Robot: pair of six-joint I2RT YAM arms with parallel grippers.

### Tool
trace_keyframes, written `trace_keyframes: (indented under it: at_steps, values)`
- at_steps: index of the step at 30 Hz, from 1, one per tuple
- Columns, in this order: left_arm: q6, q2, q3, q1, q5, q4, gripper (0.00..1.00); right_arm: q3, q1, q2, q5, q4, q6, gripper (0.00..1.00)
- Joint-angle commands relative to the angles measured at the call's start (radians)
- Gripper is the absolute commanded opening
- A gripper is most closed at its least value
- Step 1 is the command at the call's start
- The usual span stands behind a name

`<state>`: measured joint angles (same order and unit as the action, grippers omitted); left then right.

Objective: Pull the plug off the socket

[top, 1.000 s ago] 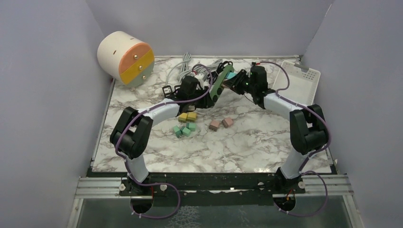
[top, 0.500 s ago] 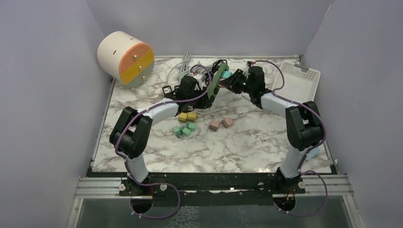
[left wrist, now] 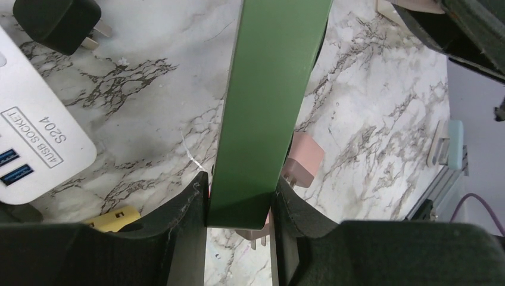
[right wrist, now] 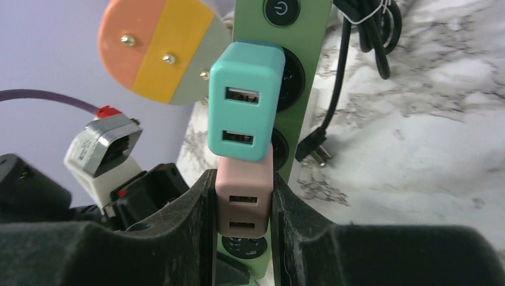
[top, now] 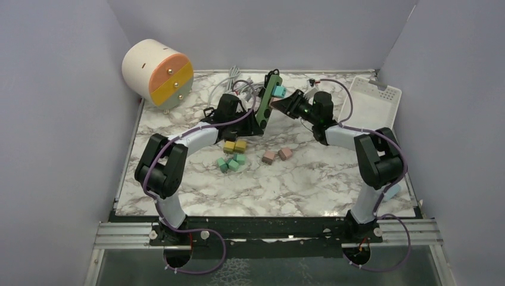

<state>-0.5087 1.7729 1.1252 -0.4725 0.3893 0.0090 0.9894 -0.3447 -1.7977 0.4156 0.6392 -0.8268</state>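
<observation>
Reaching forward and converging, my left end effector (left wrist: 240,193) clamps the tilted green power strip (left wrist: 271,89); my right end effector (right wrist: 243,205) clamps its pink plug (right wrist: 244,185).

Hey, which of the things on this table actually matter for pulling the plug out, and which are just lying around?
In the job:
green power strip, held by the left gripper
pink plug in it, clamped by the right gripper

Lying about:
teal plug, in the same strip but not gripped
loose plugs
white tray
round drum
white USB socket
black plug
</observation>
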Motion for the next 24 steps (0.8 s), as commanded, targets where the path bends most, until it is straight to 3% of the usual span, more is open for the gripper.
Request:
trace_keyframes:
  at_steps: [1,6,8,10,13,16,19,22,24]
  values:
    - [-0.186,-0.065,0.036,0.105,-0.109,0.285,0.00,-0.047,-0.074,-0.039,0.569,0.268,-0.112,0.01]
    - [-0.214,-0.066,0.029,0.124,-0.094,0.307,0.00,-0.045,-0.074,-0.073,0.626,0.314,-0.135,0.01]
    - [-0.210,-0.097,0.027,0.129,-0.099,0.307,0.00,-0.029,-0.074,-0.062,0.579,0.165,-0.068,0.01]
    - [-0.197,-0.105,0.026,0.130,-0.117,0.298,0.00,0.009,-0.079,-0.018,0.431,-0.097,0.081,0.01]
    - [-0.166,-0.115,0.029,0.130,-0.160,0.262,0.00,0.108,-0.112,0.044,0.092,-0.458,0.251,0.01]
    - [-0.142,-0.123,0.031,0.129,-0.199,0.237,0.00,0.233,-0.148,0.057,-0.196,-0.711,0.310,0.01]
    - [-0.136,-0.125,0.035,0.128,-0.220,0.224,0.00,0.356,-0.163,0.050,-0.330,-0.890,0.321,0.01]
    - [-0.138,-0.116,0.042,0.128,-0.224,0.222,0.00,0.339,-0.165,0.081,-0.236,-0.865,0.336,0.01]
    - [-0.140,-0.111,0.049,0.127,-0.224,0.225,0.00,0.258,-0.157,0.116,0.021,-0.721,0.350,0.01]
